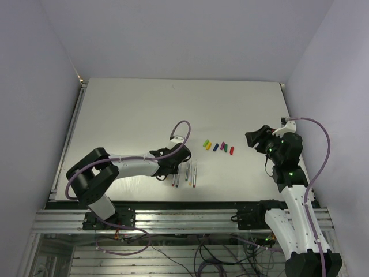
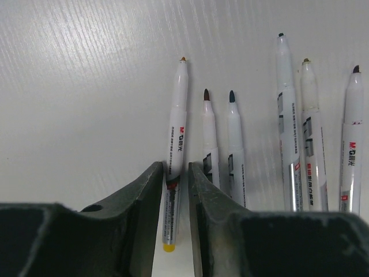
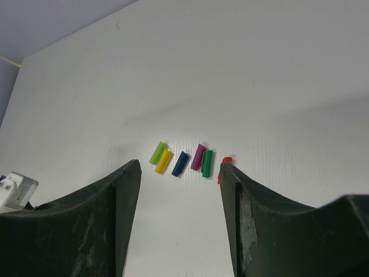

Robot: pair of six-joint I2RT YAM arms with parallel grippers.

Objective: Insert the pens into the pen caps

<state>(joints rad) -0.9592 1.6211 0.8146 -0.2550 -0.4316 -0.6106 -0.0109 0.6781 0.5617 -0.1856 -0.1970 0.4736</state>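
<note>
Left wrist view: six pens (image 2: 285,115), left fingers (image 2: 144,199) narrowly astride one, grip unclear; six caps (image 3: 180,163) beyond wide-spread right fingers (image 3: 118,208).

Top looks down from behind; right wrist apparently shares caps (image 1: 218,146).

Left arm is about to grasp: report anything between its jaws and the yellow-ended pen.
Nothing visible. The left gripper has its jaws either side of the yellow-ended pen; the neighbouring pen lies outside them.

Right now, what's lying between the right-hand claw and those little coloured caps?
Nothing. Only bare table separates the open right gripper from the pen caps, and this shows most clearly in the top external view.
</note>
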